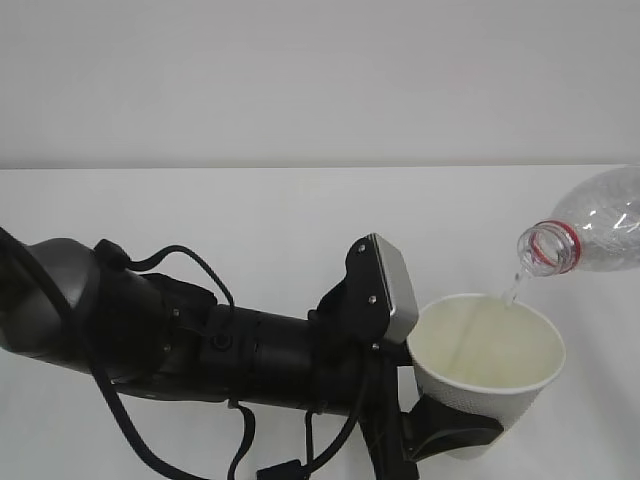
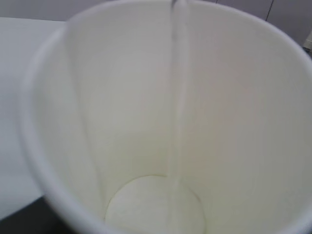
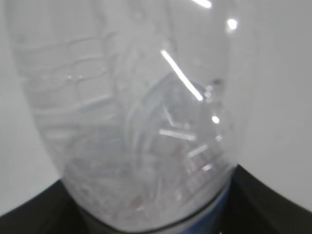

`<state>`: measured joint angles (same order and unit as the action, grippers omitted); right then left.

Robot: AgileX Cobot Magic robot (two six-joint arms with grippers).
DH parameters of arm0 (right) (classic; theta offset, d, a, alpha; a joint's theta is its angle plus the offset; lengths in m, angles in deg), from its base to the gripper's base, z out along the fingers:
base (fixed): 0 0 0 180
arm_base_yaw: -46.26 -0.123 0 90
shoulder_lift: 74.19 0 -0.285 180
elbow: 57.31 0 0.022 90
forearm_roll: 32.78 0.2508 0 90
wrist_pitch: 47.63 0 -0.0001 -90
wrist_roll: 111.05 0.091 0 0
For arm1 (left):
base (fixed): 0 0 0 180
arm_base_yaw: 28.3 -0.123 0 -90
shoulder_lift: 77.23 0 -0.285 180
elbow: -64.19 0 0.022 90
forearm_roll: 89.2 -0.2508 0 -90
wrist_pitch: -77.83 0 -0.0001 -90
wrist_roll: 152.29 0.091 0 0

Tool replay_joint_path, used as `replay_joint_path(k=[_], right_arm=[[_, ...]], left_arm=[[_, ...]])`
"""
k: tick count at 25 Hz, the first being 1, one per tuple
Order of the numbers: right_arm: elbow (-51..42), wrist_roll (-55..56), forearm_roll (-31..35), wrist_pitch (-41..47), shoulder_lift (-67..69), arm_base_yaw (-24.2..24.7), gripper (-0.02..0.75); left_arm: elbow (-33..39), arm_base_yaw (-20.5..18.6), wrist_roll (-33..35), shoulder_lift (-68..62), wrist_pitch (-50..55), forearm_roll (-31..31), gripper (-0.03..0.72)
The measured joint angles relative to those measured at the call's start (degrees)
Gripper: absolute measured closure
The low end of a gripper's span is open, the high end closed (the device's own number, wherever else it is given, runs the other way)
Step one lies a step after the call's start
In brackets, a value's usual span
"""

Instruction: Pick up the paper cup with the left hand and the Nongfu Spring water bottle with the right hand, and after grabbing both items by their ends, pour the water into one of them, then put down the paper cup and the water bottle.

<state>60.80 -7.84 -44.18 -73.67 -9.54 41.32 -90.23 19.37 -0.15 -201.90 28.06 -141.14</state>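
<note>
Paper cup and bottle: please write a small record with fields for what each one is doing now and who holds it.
paper cup: upright, above the white table, mouth open to the stream
cup holder: left hand, black finger around the lower wall
water bottle: tipped, open red-ringed mouth over the cup's far rim
bottle holder: right hand, dark fingers at its lower end
water: thin stream running down the inner wall, small pool at the bottom
</note>
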Motion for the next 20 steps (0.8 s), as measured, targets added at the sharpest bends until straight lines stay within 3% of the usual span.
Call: replay_joint_path(k=[20], right_arm=[[0.0,-0.1,0.0,-0.5,0.0,0.0,0.245]], left_arm=[[0.0,0.0,0.0,0.0,0.0,0.0,0.188]])
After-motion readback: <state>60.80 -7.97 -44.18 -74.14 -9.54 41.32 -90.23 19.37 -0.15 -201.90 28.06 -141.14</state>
